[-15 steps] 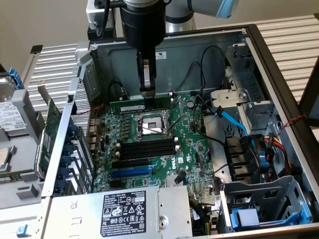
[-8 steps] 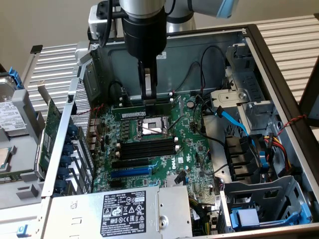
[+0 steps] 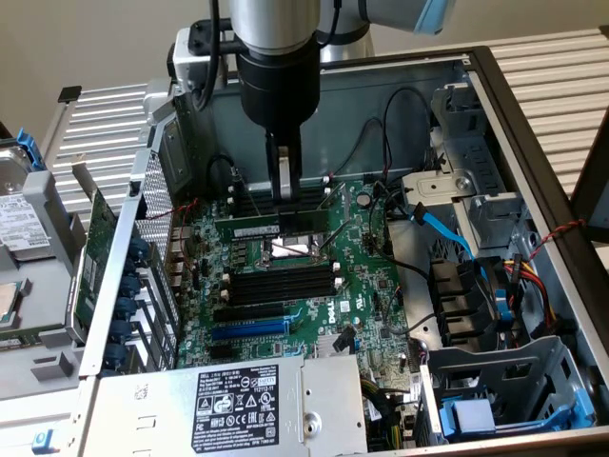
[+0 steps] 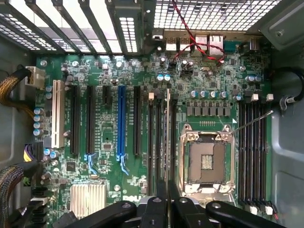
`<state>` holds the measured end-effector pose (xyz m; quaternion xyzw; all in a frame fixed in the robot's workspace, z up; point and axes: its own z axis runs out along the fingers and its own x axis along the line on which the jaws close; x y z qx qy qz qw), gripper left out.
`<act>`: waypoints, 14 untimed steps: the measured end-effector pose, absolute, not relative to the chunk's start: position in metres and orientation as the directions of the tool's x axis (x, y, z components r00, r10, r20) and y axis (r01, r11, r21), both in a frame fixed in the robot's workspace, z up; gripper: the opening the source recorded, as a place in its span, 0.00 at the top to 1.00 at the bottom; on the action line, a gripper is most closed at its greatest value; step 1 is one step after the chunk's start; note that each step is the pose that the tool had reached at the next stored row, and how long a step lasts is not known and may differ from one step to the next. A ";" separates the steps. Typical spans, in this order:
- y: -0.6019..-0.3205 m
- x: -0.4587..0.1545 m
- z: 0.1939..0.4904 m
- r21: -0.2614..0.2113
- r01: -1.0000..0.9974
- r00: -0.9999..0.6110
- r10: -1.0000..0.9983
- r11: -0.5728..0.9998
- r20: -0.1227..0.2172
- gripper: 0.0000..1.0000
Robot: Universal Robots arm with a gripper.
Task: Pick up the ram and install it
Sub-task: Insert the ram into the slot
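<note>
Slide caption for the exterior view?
Gripper holds the ram on edge beside the processor socket, inside an open computer case.

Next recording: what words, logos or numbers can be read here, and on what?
"DELL": white logo printed on the motherboard.
Power supply label: print too small to read.
White label on the ram: too small to read.
Drive label, exterior view's left: blurred, unreadable.
</note>
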<state>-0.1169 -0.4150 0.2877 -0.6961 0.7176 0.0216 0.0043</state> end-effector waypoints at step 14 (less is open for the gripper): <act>-0.415 -0.112 0.277 0.044 -0.999 -0.009 -1.000 0.008 -0.028 0.87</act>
